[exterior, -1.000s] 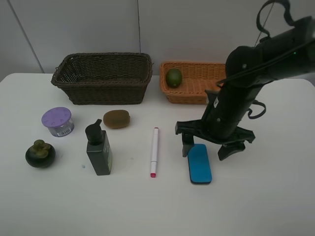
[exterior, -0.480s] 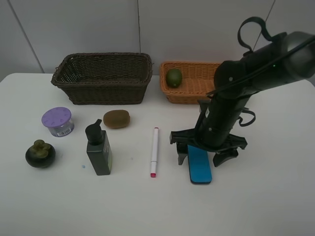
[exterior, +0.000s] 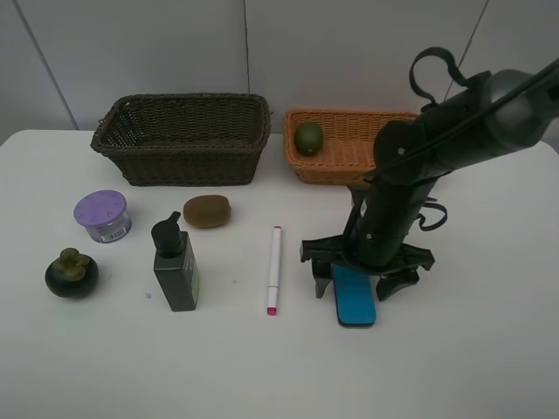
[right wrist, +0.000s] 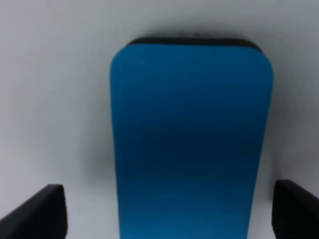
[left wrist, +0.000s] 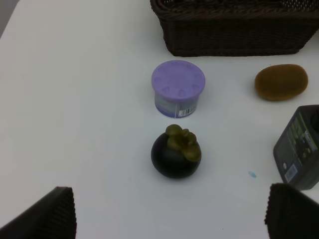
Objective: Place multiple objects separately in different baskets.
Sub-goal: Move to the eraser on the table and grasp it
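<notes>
The right tool [exterior: 358, 278] stands low over the counter [exterior: 489, 349] with its jaws spread wide, one finger on each side of the far end of the blue eraser block [exterior: 355, 304], which lies flat on the counter; whether the fingers touch it cannot be told, and the right wrist view shows the block [right wrist: 189, 139] filling the gap between the two dark fingertips. Just beside the block, toward the middle of the counter, lies the white pen [exterior: 274, 269]. Behind the right arm sits the orange-tan basket [exterior: 345, 166], and in its left back corner rests the green fruit [exterior: 308, 138]. Next to it on the left stands the deeper dark brown basket [exterior: 183, 161]. In front of that basket, out on the counter, are the brown kiwi [exterior: 207, 211], the upright dark green pump bottle [exterior: 175, 266], the purple-lidded jar [exterior: 102, 216] and the dark mangosteen [exterior: 72, 272]. The left tool [left wrist: 169, 214] is held high, spread wide and holding nothing, pointing forward toward the mangosteen and jar, seen only in its own wrist view
</notes>
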Robot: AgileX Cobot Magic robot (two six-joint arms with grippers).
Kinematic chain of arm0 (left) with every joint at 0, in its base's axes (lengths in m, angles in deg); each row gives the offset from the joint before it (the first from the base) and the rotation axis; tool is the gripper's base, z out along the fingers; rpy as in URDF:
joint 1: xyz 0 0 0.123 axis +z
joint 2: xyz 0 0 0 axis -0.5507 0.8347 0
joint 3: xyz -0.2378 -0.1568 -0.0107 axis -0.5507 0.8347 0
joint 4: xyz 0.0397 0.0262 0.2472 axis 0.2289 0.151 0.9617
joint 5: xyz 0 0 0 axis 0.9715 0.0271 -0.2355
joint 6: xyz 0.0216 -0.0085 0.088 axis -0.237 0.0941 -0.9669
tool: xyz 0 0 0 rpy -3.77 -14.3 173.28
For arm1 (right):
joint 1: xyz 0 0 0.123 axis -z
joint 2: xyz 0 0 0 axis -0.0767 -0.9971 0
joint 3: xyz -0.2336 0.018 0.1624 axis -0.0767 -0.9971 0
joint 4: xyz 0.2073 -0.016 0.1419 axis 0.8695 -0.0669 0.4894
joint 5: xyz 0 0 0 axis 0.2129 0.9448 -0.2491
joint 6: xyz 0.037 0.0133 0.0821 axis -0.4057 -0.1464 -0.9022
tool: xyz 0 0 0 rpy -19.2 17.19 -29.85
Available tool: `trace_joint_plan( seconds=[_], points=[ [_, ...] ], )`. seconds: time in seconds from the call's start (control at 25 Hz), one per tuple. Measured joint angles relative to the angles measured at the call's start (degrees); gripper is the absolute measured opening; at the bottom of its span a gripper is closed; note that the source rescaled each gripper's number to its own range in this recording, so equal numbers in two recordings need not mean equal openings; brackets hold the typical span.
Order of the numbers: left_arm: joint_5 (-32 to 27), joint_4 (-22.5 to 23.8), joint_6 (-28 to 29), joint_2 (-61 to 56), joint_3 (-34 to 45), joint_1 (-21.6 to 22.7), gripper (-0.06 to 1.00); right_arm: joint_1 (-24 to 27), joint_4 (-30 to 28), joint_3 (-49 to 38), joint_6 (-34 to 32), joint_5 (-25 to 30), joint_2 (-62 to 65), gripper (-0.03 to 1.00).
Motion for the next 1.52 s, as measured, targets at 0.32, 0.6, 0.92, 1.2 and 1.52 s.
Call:
trace_joint_plan(
  seconds=[0.32, 0.6, 0.92, 1.2, 1.52],
  points=[
    [0.0, 0.0, 0.0, 0.0, 0.0, 0.0, 1.0, 0.0, -0.1, 0.0, -0.1, -0.7, -0.9, 0.99],
    [0.0, 0.0, 0.0, 0.0, 0.0, 0.0, 1.0, 0.0, -0.4, 0.0, -0.3, -0.6, -1.1, 0.87],
    [0.0, 0.0, 0.0, 0.0, 0.0, 0.0, 1.0, 0.0, -0.4, 0.0, -2.8, -0.4, -1.3, 0.53],
    [0.0, 0.0, 0.0, 0.0, 0.0, 0.0, 1.0, 0.0, -0.4, 0.0, -2.8, -0.4, -1.3, 0.53],
    [0.0, 0.0, 0.0, 0.0, 0.0, 0.0, 1.0, 0.0, -2.0, 4.6, -2.8, 8.5, 1.5, 0.53]
  ],
)
